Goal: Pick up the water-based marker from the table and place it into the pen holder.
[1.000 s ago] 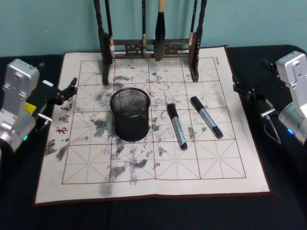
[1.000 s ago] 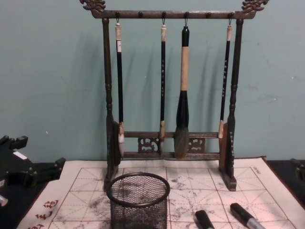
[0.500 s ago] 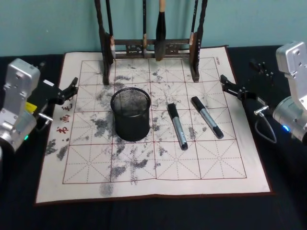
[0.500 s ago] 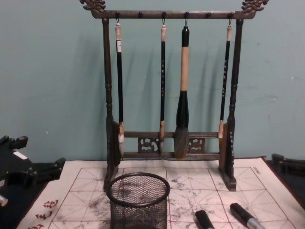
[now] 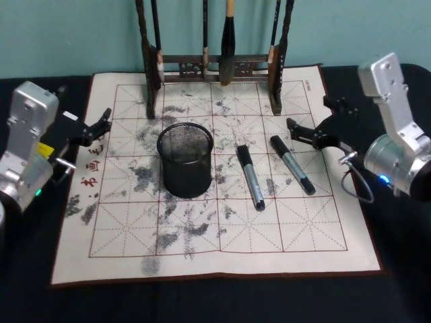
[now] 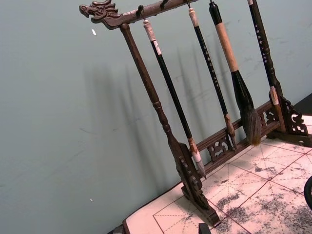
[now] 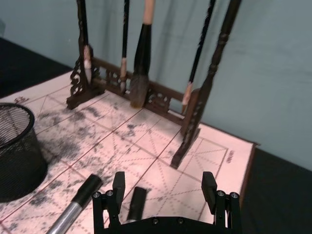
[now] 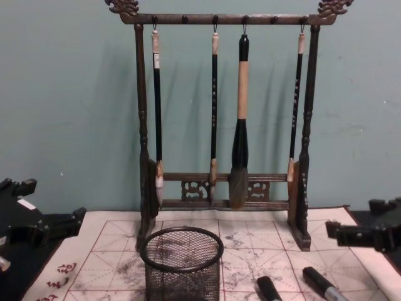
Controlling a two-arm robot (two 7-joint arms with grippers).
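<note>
Two water-based markers lie on the white practice cloth [image 5: 222, 229] right of centre in the head view: one marker [image 5: 250, 177] close to the pen holder [image 5: 185, 160], the other marker [image 5: 291, 165] further right. Both are flat, apart from each other and outside the holder. The holder stands upright at centre-left of the cloth, in front of the brush rack [image 5: 215, 64] at the top of the frame.

Step in hand, as judged: the approach, with no grasp made. The right gripper [image 5: 297, 130] sits at the centre-right of the head view, near the cap end of the further-right marker. Its jaws stand apart and hold nothing, as the right wrist view confirms [image 7: 164, 189].

Next move, as judged: descend so the jaws straddle one marker's barrel, close, then lift and carry it left to the holder's rim.

Against the frames before, the right gripper has come in from the dark table [image 5: 397, 269] at the right edge to above the cloth. The left gripper [image 5: 101, 123] stays parked at the left edge, jaws apart; markers and holder are unmoved.
</note>
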